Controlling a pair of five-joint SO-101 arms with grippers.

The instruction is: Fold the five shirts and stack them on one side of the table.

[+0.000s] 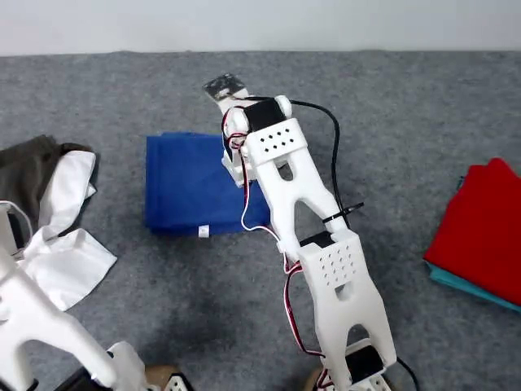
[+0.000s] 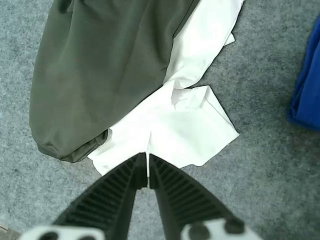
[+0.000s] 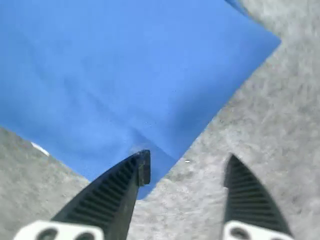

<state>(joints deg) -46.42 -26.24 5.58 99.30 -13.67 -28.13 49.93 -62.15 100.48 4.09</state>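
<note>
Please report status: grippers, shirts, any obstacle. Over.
Left gripper shut at edge of white shirt. Right gripper open, astride corner of folded blue shirt. Olive shirt overlaps white shirt.

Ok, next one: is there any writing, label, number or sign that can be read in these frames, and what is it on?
No text here can be read.
At the near edge of the blue shirt, a small white tag: too small to read.
On the right gripper, beyond the blue shirt, a dark speckled patch: blurred, no letters or numbers can be made out.
</note>
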